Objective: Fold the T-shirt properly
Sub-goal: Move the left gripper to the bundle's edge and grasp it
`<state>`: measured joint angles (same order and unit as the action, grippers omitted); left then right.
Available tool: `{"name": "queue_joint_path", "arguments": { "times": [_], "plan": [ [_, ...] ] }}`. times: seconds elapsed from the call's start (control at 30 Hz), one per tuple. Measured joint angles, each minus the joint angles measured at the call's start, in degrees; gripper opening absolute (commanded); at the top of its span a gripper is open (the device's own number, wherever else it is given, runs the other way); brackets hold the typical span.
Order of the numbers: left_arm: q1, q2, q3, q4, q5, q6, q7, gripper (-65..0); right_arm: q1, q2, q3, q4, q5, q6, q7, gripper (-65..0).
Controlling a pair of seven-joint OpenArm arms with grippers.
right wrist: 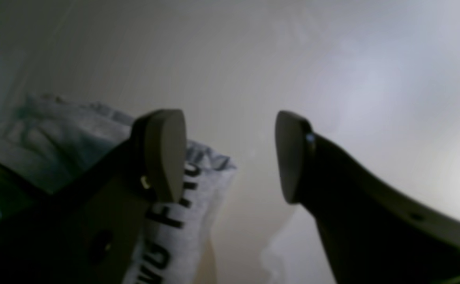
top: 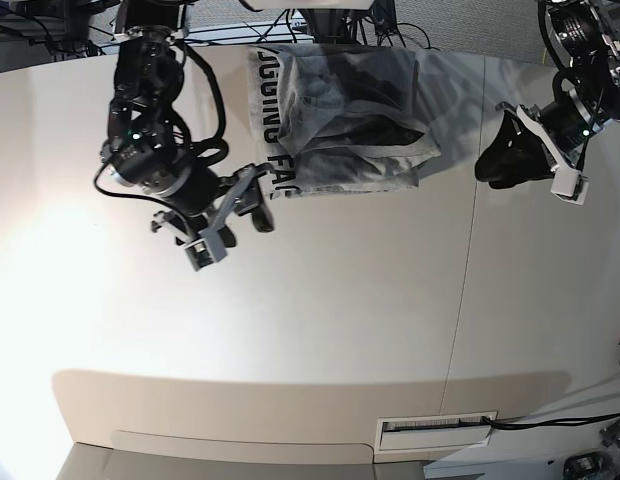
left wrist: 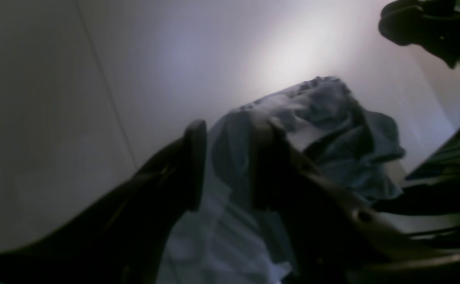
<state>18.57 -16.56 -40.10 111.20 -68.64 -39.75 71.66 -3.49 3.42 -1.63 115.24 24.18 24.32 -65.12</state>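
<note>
1. The worktop [top: 320,330] is a broad pale surface with one thin seam running down it on the base view's right; most of it in front of the cloth is bare
2. The T-shirt [top: 345,125] lies bunched into a rough rectangle at the far edge of the worktop, between my two arms, black lettering showing down its edge on the view's left; its longer side seems to run across, arm to arm, though the creases make that a loose call
3. The relation I would steer by: the lettered edge lies just beside the right gripper [top: 252,205], slightly beyond it and toward the middle, so the right arm is clearly the nearer one. In its wrist view the lettering sits right behind one finger
4. The right fingers [right wrist: 164,154] stand spread wide, nothing between them
5. The left gripper [top: 510,160] hangs off the opposite side of the cloth, near but apart. Its fingers [left wrist: 195,163] look part-spread in the wrist view, with grey cloth seen through the gap from afar, not pinched, as far as I judge from the dark picture
</note>
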Motion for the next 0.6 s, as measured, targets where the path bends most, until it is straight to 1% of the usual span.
{"name": "queue_joint_path", "arguments": {
  "times": [0.07, 0.13, 0.2, 0.27, 0.37, 0.6],
  "plan": [
    [0.2, 1.2, 0.0, 0.4, -1.4, 0.0, 0.3, -45.5, -0.2, 0.4, 1.6, 0.0, 0.4, 0.1, 0.0, -29.6],
    [0.7, 2.9, 0.0, 1.0, -2.6, 0.0, 0.4, -43.0, -0.2, 0.5, 2.8, 0.0, 0.4, 0.1, 0.2, -29.6],
    [0.8, 4.5, 0.0, 1.8, -2.5, 0.0, 0.8, -40.1, -0.2, 0.9, 3.7, 0.0, 0.4, 0.1, 0.8, -29.6],
    [0.8, 5.7, 0.0, 2.3, -2.6, 0.0, 1.2, -39.4, -0.1, 0.9, 4.3, 0.0, 0.3, 0.1, 1.3, -29.6],
    [0.8, 6.4, 0.0, 2.3, -2.6, 0.0, 1.7, -39.4, -0.2, 0.9, 4.3, 0.0, 0.4, 0.1, 1.7, -29.6],
    [1.2, 6.4, 0.0, 2.3, -2.6, 0.0, 3.3, -39.4, -0.2, 0.9, 4.3, 0.0, 0.4, 0.1, 3.3, -29.6]
  ]
}}
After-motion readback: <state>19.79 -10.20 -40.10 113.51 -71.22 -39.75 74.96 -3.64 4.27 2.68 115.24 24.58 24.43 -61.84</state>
